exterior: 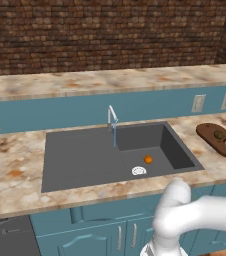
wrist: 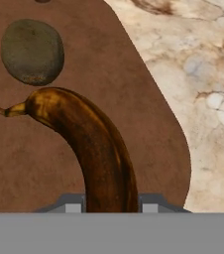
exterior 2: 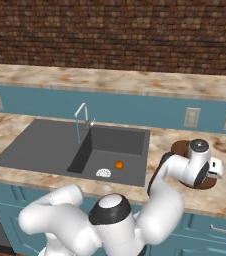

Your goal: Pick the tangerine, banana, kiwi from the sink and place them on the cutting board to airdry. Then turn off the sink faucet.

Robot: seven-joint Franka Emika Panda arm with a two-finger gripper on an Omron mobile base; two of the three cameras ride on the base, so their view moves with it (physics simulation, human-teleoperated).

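My arm reaches out to the right end of the worktop [exterior: 15, 165], hand low over the cutting board [wrist: 148, 139]. My pincer [wrist: 111, 207] grips the banana [wrist: 91, 139] between its tips; whether the fruit rests on the board I cannot quite tell. The kiwi [wrist: 32, 51] lies on the board beside the banana's stem. The tangerine [exterior: 148, 159] sits in the sink [exterior: 80, 160] near the drain [exterior: 139, 171], with the sink faucet [exterior: 112, 118] running.

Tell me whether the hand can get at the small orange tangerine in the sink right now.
Probably not yet: the hand is over the dark brown cutting board with the brown curved banana between its fingers. The small orange tangerine lies uncovered in the dark grey sink.
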